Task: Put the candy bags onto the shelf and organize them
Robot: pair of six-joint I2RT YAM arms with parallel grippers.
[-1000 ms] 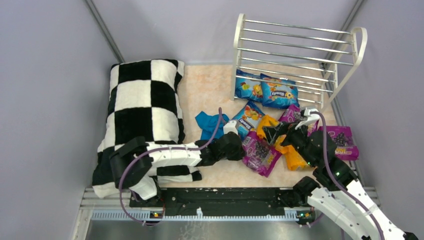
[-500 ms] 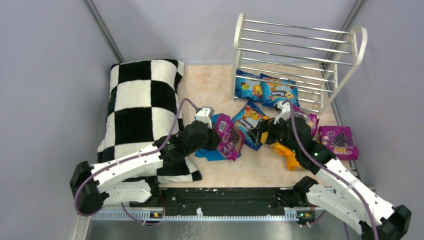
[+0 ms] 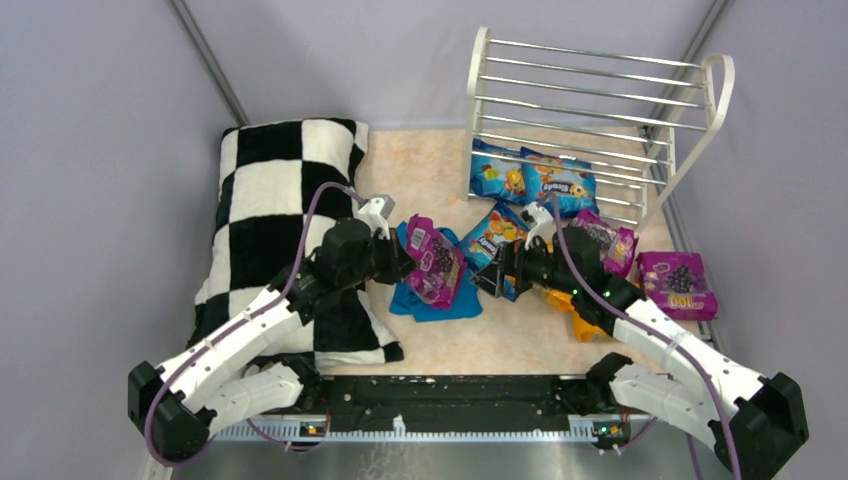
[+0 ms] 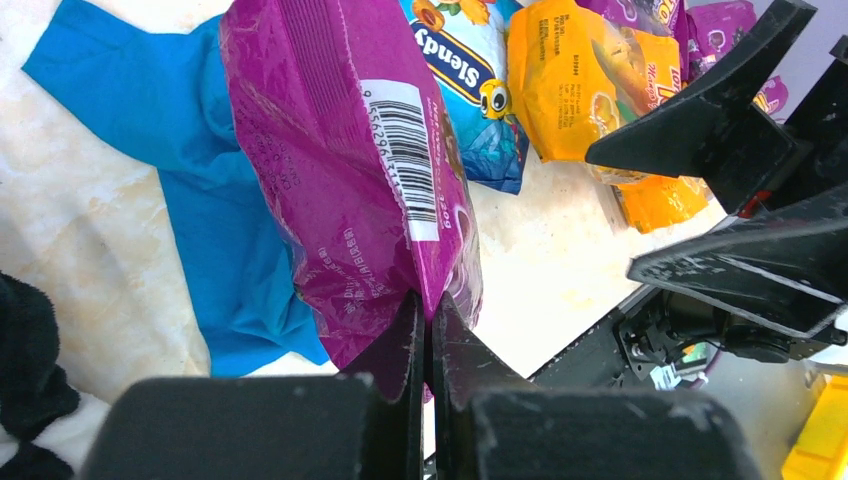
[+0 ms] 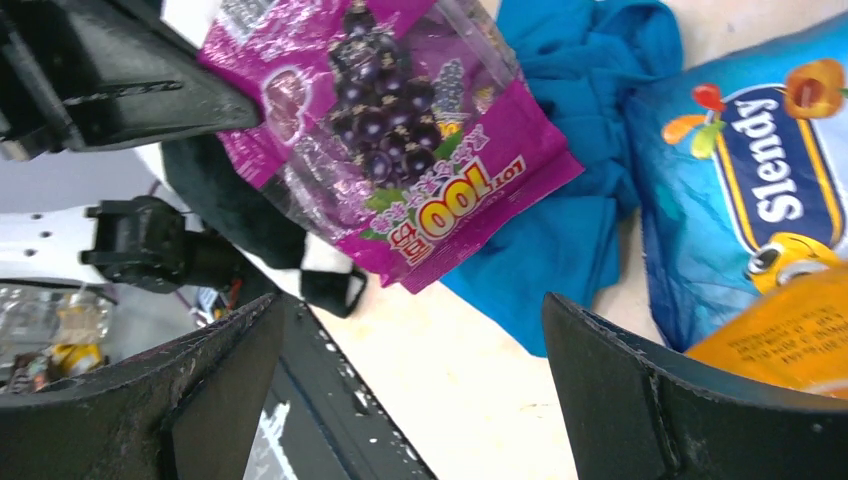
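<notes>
My left gripper is shut on the bottom edge of a purple candy bag, holding it up over the teal cloth. The left wrist view shows the jaws pinching this purple candy bag, barcode side up. My right gripper stands open just right of it, nothing between its fingers; the purple candy bag hangs ahead of them. The white shelf stands at the back right, with two blue candy bags on its lowest tier.
A blue bag, two orange bags and two purple bags lie on the table in front of the shelf. A black-and-white checkered pillow fills the left side. Grey walls close in on both sides.
My left gripper lifted the purple bag out of the pile and carried it left and back, over the teal cloth. My right gripper, still open, followed leftwards towards it.
</notes>
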